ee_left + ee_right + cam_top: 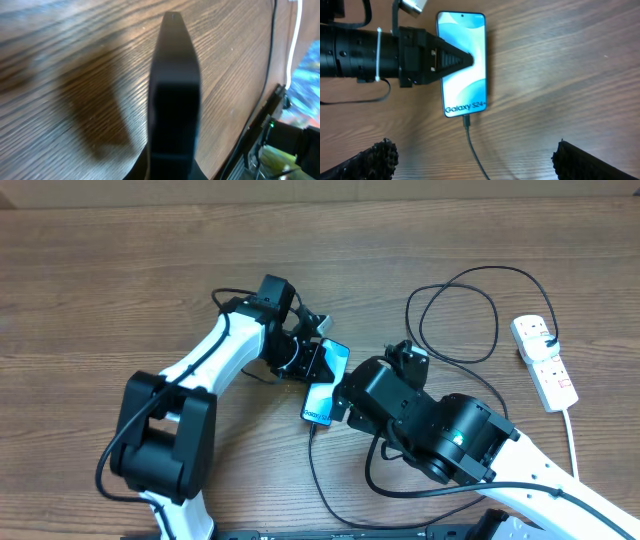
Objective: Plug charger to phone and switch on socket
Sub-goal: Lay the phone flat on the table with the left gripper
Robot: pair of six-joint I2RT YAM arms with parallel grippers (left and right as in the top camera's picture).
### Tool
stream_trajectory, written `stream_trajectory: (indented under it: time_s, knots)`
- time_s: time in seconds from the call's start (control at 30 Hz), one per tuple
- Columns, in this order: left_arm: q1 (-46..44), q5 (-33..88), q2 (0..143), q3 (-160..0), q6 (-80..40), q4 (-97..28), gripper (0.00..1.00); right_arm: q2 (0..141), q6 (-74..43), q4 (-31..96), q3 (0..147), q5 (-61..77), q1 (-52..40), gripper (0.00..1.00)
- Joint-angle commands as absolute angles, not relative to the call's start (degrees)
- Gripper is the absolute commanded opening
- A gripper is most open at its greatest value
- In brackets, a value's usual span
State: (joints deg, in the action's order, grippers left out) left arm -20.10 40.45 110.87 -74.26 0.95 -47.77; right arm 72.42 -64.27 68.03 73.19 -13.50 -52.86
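The phone [322, 400] is held up over mid-table, its light blue screen [470, 85] reading "Galaxy S24+". The charger's black cable [311, 452] runs from its bottom edge, and the connector tip [466, 120] sits in the phone's port. My left gripper [305, 360] is shut, and its pointed tips [465, 59] grip the phone from the left. It fills the left wrist view [172, 75] as a dark blur. My right gripper [472, 155] is open wide and empty, above and just right of the phone, with the cable between its fingers. The white socket [545, 362] lies at the far right.
The black cable [497, 320] loops over the table between the right arm and the socket. The socket's white cord [573, 430] runs toward the front edge. The right arm's body [440, 430] covers the table right of the phone.
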Motion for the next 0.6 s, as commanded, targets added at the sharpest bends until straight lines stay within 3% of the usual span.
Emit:
stream_trajectory:
  time_s: [0.0, 0.57]
  knots:
    - [-19.1, 46.6, 113.9, -74.7, 4.8, -47.5, 0.04, 71.9, -64.5, 69.5, 73.6, -13.7, -52.7, 1.00]
    - [-8.1, 42.4, 117.3, -74.6, -6.9, -45.1, 0.04, 71.9, -64.5, 70.8, 73.6, -13.7, -52.7, 1.00]
